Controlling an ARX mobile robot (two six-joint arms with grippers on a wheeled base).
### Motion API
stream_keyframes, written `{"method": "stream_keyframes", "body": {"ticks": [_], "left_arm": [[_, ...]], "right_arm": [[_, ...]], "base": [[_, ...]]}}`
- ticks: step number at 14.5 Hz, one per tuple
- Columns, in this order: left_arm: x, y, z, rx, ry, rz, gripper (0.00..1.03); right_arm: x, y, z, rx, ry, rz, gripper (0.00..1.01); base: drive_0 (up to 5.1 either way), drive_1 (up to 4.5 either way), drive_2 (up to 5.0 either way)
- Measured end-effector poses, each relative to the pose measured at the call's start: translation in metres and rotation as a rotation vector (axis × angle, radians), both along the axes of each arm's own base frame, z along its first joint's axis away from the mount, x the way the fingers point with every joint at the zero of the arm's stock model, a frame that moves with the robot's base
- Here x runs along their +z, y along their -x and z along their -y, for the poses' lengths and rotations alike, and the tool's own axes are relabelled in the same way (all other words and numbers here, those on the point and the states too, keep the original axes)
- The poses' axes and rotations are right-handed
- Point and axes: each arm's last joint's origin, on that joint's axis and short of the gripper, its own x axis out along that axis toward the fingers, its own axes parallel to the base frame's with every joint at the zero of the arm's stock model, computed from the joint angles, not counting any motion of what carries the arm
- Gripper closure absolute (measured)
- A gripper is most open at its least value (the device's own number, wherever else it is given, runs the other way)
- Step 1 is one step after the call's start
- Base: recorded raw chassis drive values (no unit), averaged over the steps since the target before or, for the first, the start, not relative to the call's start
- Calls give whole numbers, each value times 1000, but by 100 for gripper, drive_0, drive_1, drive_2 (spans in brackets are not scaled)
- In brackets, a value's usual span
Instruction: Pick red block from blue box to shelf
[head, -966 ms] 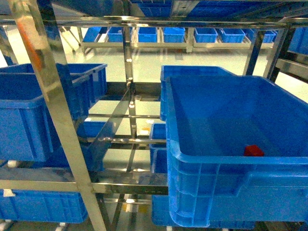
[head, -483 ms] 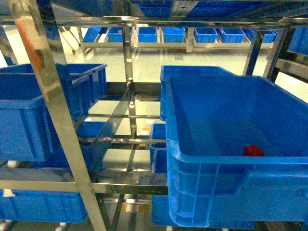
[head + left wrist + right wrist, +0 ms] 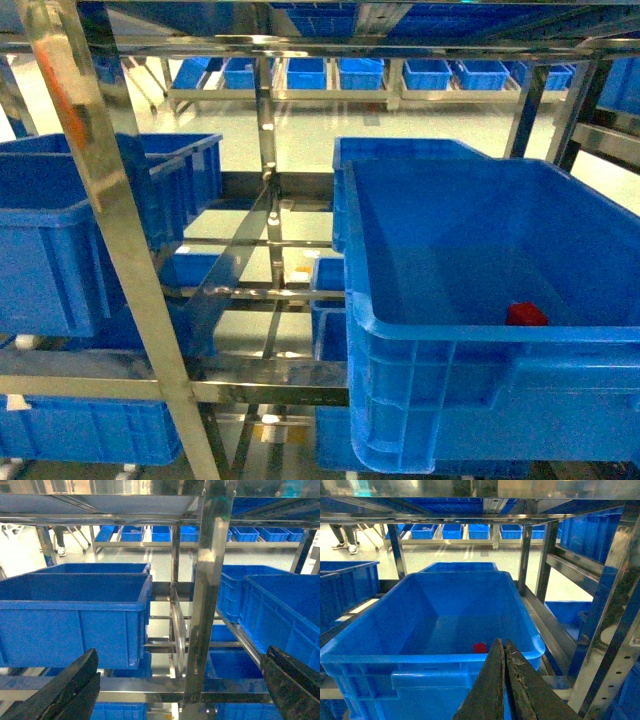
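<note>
The right gripper (image 3: pixel 504 650) hangs with jaws pressed together before the blue box (image 3: pixel 380 652), while the left gripper (image 3: pixel 180 680) is spread wide — both empty. The red block (image 3: pixel 526 314) lies inside the box near its front wall, on the shelf (image 3: pixel 95 180).

Bright overhead light, glare on steel uprights (image 3: pixel 95 200), soft, blue-tinted frames

The shelf (image 3: pixel 105 215) is polished steel, mirror-bright. The box (image 3: pixel 480 400) is smooth, slightly glossy blue plastic with ribbed outer walls. The block (image 3: pixel 526 314) is glossy red plastic. Both claws' fingers (image 3: pixel 507 690) look matt black, the right ones scuffed.
</note>
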Motion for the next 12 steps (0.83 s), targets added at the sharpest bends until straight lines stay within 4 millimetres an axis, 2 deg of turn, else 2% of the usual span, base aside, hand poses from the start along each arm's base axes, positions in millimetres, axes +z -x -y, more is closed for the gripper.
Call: {"method": "stream_keyframes", "body": {"ticks": [1, 4, 6, 9, 10, 12], "left_arm": [[0, 0, 0, 0, 0, 0, 5], [0, 0, 0, 0, 0, 0, 5], [0, 0, 0, 0, 0, 0, 5], [0, 0, 0, 0, 0, 0, 5], [0, 0, 0, 0, 0, 0, 5], [0, 0, 0, 0, 0, 0, 5]], "right_arm": [[0, 0, 0, 0, 0, 0, 93], [0, 0, 0, 0, 0, 0, 61], [0, 0, 0, 0, 0, 0, 35], [0, 0, 0, 0, 0, 0, 4], [0, 0, 0, 0, 0, 0, 1], [0, 0, 0, 0, 0, 0, 3]], "base": [[0, 0, 0], [0, 0, 0], [0, 0, 0], [0, 0, 0], [0, 0, 0], [0, 0, 0]]}}
